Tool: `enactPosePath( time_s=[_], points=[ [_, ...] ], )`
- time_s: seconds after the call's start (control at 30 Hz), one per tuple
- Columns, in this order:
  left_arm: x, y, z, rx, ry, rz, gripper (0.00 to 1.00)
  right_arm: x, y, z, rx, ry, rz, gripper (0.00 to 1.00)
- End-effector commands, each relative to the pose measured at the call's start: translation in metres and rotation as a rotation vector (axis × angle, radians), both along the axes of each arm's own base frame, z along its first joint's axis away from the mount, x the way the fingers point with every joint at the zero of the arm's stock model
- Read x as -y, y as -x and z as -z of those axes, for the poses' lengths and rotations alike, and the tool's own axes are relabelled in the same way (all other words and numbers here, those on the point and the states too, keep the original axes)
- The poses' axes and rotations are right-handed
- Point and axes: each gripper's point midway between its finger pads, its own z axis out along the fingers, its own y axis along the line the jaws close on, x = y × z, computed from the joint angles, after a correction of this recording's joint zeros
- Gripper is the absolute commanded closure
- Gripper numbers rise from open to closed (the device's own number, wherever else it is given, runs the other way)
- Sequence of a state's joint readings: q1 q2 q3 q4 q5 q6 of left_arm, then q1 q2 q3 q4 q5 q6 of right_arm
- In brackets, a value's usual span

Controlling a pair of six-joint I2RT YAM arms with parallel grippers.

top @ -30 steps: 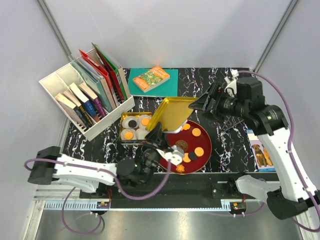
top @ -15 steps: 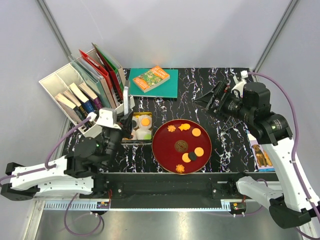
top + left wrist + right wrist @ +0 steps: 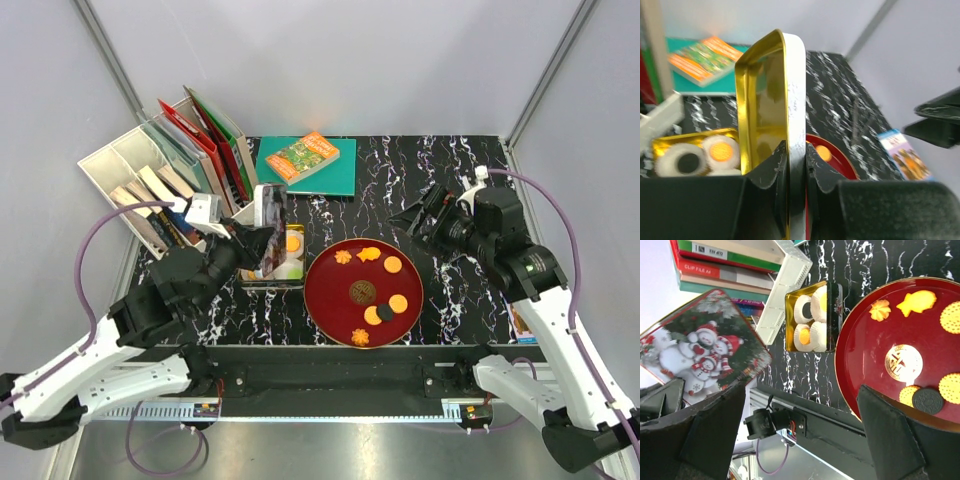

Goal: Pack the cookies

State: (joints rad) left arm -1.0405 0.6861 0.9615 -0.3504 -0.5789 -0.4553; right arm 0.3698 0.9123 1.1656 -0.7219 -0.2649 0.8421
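Several cookies (image 3: 393,265), orange discs, a dark disc and orange flower shapes, lie on the red plate (image 3: 335,300). More sit in white paper cups in the open gold tin (image 3: 290,262) left of the plate. My left gripper (image 3: 262,240) is shut on the tin lid (image 3: 271,222) and holds it on edge above the tin. The left wrist view shows the lid (image 3: 767,95) pinched between the fingers (image 3: 776,165) of my left gripper (image 3: 796,150). My right gripper (image 3: 422,215) is open and empty, above the table right of the plate. The right wrist view shows my right gripper (image 3: 801,405), the snowman lid (image 3: 700,350), the tin (image 3: 812,317) and cookies (image 3: 918,301).
A white file box (image 3: 110,165) with books and folders stands at the back left. A green book (image 3: 305,160) lies at the back centre. A booklet with a dog picture (image 3: 518,322) lies at the right edge, under the right arm.
My left arm has swung left with the lid, from over the red plate to above the tin. The lid has turned on edge. My right gripper has shifted slightly and stays open.
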Motion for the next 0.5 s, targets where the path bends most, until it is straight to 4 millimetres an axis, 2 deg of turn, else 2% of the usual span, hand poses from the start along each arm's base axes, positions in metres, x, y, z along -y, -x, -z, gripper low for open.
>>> enactPosePath(
  time_s=[0.0,0.03,0.1,0.13,0.2,0.23,0.27,0.3,0.33,0.37,0.4,0.47],
  points=[
    [0.035,0.022,-0.008,-0.117,0.175,0.254,1.00,-0.015,-0.003,-0.013,0.111,-0.051,-0.094,0.00],
    [0.041,0.024,-0.013,-0.130,0.223,0.297,1.00,-0.021,0.001,-0.006,0.092,-0.073,-0.136,0.00],
    [0.045,0.024,-0.009,-0.153,0.259,0.334,1.00,-0.030,-0.001,-0.008,0.114,-0.120,-0.171,0.00],
    [0.047,0.026,-0.019,-0.147,0.313,0.367,1.00,-0.036,0.002,0.000,0.086,-0.151,-0.197,0.00],
    [0.047,0.025,-0.017,-0.161,0.354,0.378,1.00,-0.045,0.003,-0.007,0.128,-0.217,-0.250,0.00],
    [0.045,0.024,-0.023,-0.162,0.399,0.390,1.00,-0.050,0.006,0.003,0.096,-0.254,-0.269,0.00],
    [0.045,0.022,-0.018,-0.175,0.413,0.395,1.00,-0.055,0.003,-0.006,0.147,-0.293,-0.298,0.00],
    [0.048,0.027,-0.024,-0.180,0.455,0.437,1.00,-0.060,0.009,0.004,0.105,-0.330,-0.334,0.00],
    [0.041,0.022,-0.026,-0.173,0.482,0.421,1.00,-0.063,0.009,0.000,0.135,-0.353,-0.357,0.00],
    [0.041,0.019,-0.018,-0.192,0.498,0.424,1.00,-0.065,0.009,-0.002,0.150,-0.369,-0.371,0.00],
    [0.041,0.024,-0.025,-0.190,0.549,0.461,1.00,-0.065,0.011,0.007,0.134,-0.376,-0.375,0.00],
    [0.034,0.017,-0.019,-0.198,0.587,0.442,1.00,-0.066,0.012,0.001,0.190,-0.400,-0.394,0.02]
  ],
)
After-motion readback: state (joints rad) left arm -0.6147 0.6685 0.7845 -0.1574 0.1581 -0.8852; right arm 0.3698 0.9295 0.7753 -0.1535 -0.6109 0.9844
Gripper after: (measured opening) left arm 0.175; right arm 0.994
